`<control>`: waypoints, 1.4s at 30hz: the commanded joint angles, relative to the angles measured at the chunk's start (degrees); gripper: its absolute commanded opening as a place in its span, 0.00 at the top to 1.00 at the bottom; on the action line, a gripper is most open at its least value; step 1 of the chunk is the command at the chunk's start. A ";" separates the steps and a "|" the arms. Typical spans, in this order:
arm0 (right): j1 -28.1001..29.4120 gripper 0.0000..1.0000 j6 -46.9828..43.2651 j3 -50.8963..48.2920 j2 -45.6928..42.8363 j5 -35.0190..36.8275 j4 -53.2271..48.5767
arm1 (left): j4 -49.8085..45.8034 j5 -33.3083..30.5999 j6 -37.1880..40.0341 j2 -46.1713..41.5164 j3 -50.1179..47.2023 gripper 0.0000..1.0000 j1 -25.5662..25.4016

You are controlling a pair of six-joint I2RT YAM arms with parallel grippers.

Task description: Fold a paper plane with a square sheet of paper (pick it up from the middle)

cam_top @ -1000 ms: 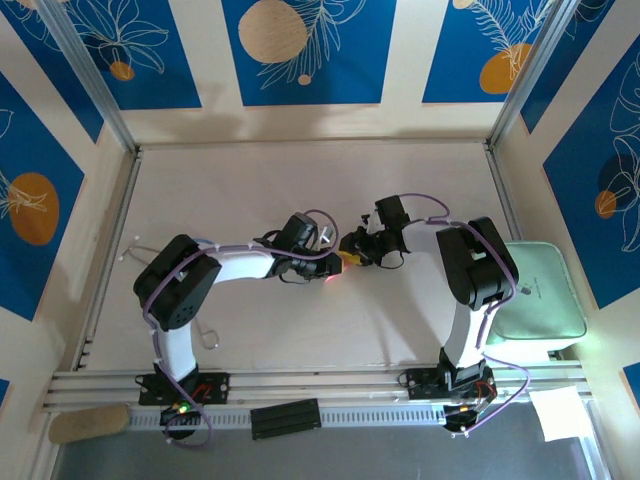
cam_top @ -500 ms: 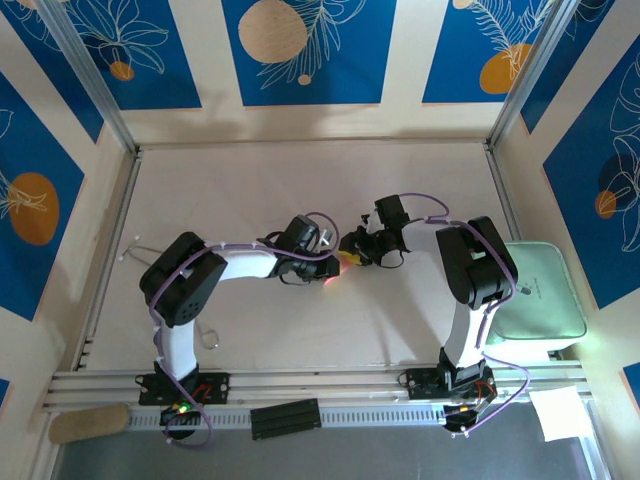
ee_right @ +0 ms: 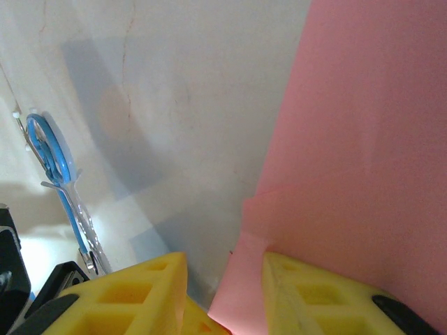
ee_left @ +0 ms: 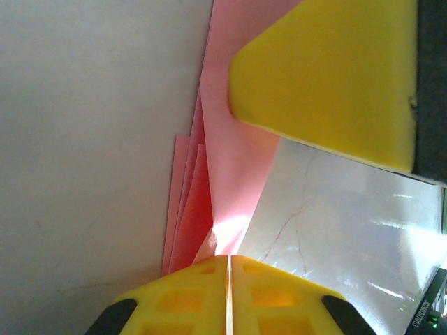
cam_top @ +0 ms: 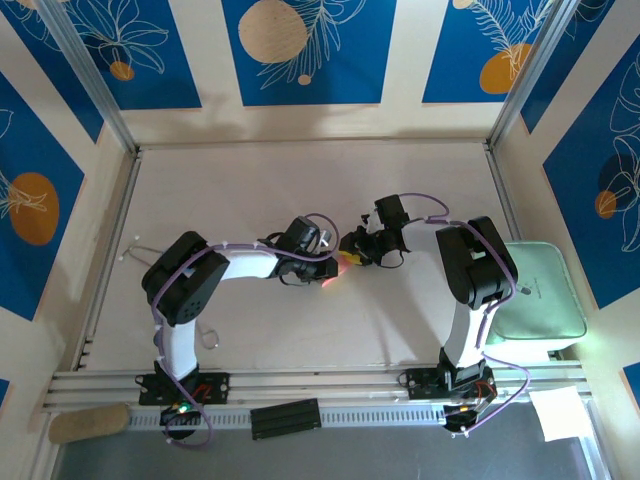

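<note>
The pink-red paper (cam_top: 343, 263) sits mid-table between my two grippers, folded into several layers with creases. In the left wrist view the paper (ee_left: 230, 139) runs up from my left gripper (ee_left: 229, 269), whose yellow fingers are shut on its pinched lower end. A yellow finger (ee_left: 328, 77) of the other gripper lies over the paper's far end. In the right wrist view the paper (ee_right: 363, 139) passes between the parted fingers of my right gripper (ee_right: 222, 259), lying along the right-hand finger, with a gap to the left-hand one. From above, the left gripper (cam_top: 335, 265) and the right gripper (cam_top: 352, 252) nearly touch.
A pale green pad (cam_top: 535, 290) lies at the table's right edge beside the right arm. A white sheet (cam_top: 560, 412) lies past the near rail at the right, and a black block (cam_top: 285, 417) sits on that rail. A blue looped thing (ee_right: 52, 157) lies left of the right gripper.
The left gripper's fingers have closed the last bit onto the paper, and the left arm has edged slightly right. The right arm has not moved.
</note>
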 commanded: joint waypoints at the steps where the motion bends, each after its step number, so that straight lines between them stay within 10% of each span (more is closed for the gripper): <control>1: 0.35 0.65 -0.17 0.79 1.63 0.60 -3.05 | -2.53 -1.12 1.27 0.94 -0.48 0.90 -0.27; 26: 0.43 0.65 -1.13 0.56 -6.94 0.44 -3.70 | -4.81 -2.89 1.98 1.82 -1.46 0.97 -0.27; 42: 4.65 0.85 3.46 -2.62 -6.33 5.17 -3.35 | -4.06 -3.07 1.11 1.67 -1.44 1.00 -0.30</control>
